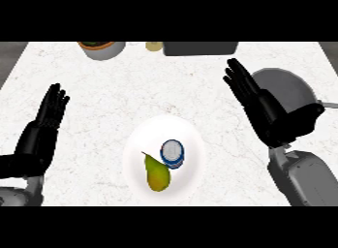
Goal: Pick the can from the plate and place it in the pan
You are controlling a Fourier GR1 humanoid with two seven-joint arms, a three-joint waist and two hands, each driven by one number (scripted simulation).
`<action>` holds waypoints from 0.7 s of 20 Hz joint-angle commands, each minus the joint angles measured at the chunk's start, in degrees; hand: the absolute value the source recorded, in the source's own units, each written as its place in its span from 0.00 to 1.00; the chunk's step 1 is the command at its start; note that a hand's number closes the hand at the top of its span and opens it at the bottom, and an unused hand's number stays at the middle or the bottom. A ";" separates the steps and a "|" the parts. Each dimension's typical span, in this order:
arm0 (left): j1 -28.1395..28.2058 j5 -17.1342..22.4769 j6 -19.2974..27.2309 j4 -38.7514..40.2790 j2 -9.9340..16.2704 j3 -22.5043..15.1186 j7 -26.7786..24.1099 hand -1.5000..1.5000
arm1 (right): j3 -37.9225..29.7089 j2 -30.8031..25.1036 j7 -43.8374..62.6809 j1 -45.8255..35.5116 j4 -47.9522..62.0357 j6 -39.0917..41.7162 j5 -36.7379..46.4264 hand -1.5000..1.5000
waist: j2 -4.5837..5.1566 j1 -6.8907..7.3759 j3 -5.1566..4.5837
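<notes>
The right forearm [311,177] comes in from the lower edge, grey and thick, just to the right of the white plate [139,145]. Above it the right hand [271,114] is spread out flat, fingers straight and pointing away up the counter, thumb out to the side; it holds nothing and touches nothing that can be seen. The left hand [39,138] shows well to the left of the plate, also flat with straight fingers up, resting and empty.

The can [172,153] lies on the plate, toward its right side, seen mostly from one end: a pale round lid with a dark blue rim and a blue body under it. No label or writing can be read on it. Just beside the can, on its left and reaching lower, lies a yellow-green pear [157,177] with its stalk end pointing up and left.

The grey pan [289,87] sits well to the upper right of the plate, partly behind the right hand, its handle sticking out to the right. Far above the plate along the counter's [129,92] back edge stand a bowl-like pot [101,48], a small pale object [154,46] and a dark box [200,48].
</notes>
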 commanded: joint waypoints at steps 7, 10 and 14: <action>-6.96 -1.57 2.70 4.26 -2.20 -0.24 10.95 0.50 | 10.77 7.01 -12.63 3.72 17.22 2.68 11.52 1.00 | -0.28 0.16 -2.09; -3.07 -0.36 1.95 5.16 -0.69 2.00 8.46 0.50 | 10.04 3.70 -21.97 12.49 10.20 -13.23 23.65 0.00 | -1.09 -2.48 -2.19; -4.02 -0.54 2.08 6.77 -0.01 3.36 9.26 0.50 | 9.60 -2.91 -21.61 19.74 -0.77 -19.80 30.08 0.00 | -1.41 -3.47 -2.29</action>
